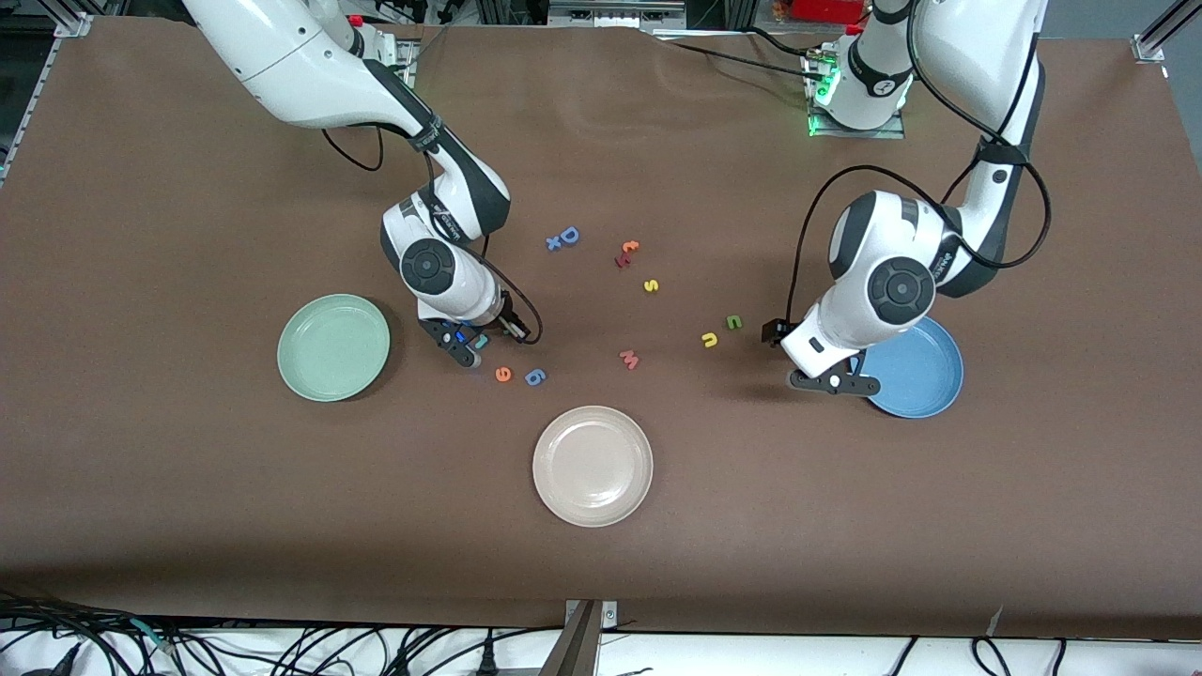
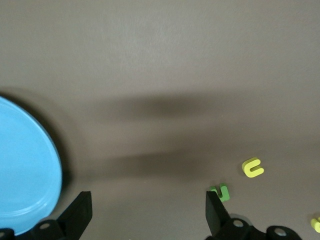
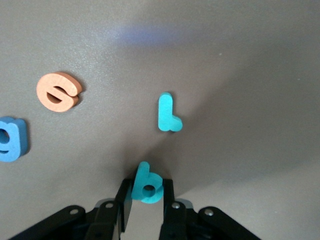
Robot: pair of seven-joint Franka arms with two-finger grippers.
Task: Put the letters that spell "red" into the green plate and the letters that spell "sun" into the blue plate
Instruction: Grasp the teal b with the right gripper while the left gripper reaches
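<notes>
Pinching a tiny teal foam "d" [image 3: 146,184] between its two black fingers, the right claw [image 1: 467,348] sits low over the brown tabletop [image 1: 188,488], the letter lying flat in the grip with its stem pointing away from the wrist. Just ahead of the fingertips lies the teal foam "l" [image 3: 167,113], flat and apart from the claw. Off to one side rest the orange foam "e" [image 3: 58,91] and a blue "6"-like foam letter [image 3: 10,138]. The relation that matters now is the pale mint-green round plate [image 1: 333,346]: it lies beside this claw toward the right arm's end of the tabletop, near but not touching, and appears empty. The right arm is bent at the elbow with its wrist turned down.

The left claw [image 1: 836,381] hovers with its fingers spread wide, holding nothing, by the rim of the medium-blue round plate [image 1: 925,380]. The green foam "n" [image 2: 220,192] lies just by one fingertip, the yellow foam "u" [image 2: 253,167] a little farther out, the yellow foam "s" [image 1: 651,285] farther still. The left arm is folded, wrist down, moving.
</notes>
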